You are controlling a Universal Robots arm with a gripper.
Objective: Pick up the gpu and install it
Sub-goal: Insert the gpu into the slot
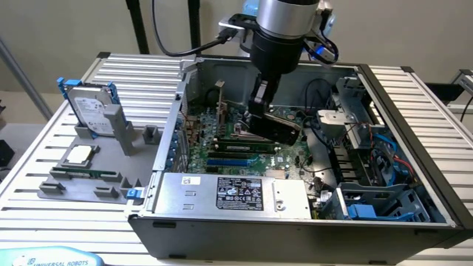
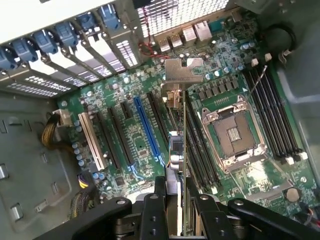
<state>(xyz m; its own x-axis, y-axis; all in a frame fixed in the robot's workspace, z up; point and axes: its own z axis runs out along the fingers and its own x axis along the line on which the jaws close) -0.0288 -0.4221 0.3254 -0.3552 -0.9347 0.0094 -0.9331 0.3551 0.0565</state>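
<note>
My gripper (image 1: pixel 260 115) reaches down into the open computer case (image 1: pixel 296 233) and is shut on the gpu (image 1: pixel 281 128), a black card held tilted just above the motherboard (image 1: pixel 221 141). In the wrist view the gpu (image 2: pixel 183 135) is seen edge-on between my gripper (image 2: pixel 177 202) fingers, its silver bracket (image 2: pixel 183 70) pointing toward the case's rear slot covers (image 2: pixel 65 55). The card hangs over the black slots between the blue expansion slot (image 2: pixel 146 125) and the CPU socket (image 2: pixel 234 134). Whether its edge touches a slot is hidden.
A grey parts tray (image 1: pixel 74 185) at the exterior view's left holds a silver hard drive (image 1: pixel 92 113) in a blue frame and a square CPU chip (image 1: pixel 80 155). The power supply (image 1: pixel 236 194) sits at the case front, with drive cages and cables (image 1: pixel 369 166) to the exterior view's right.
</note>
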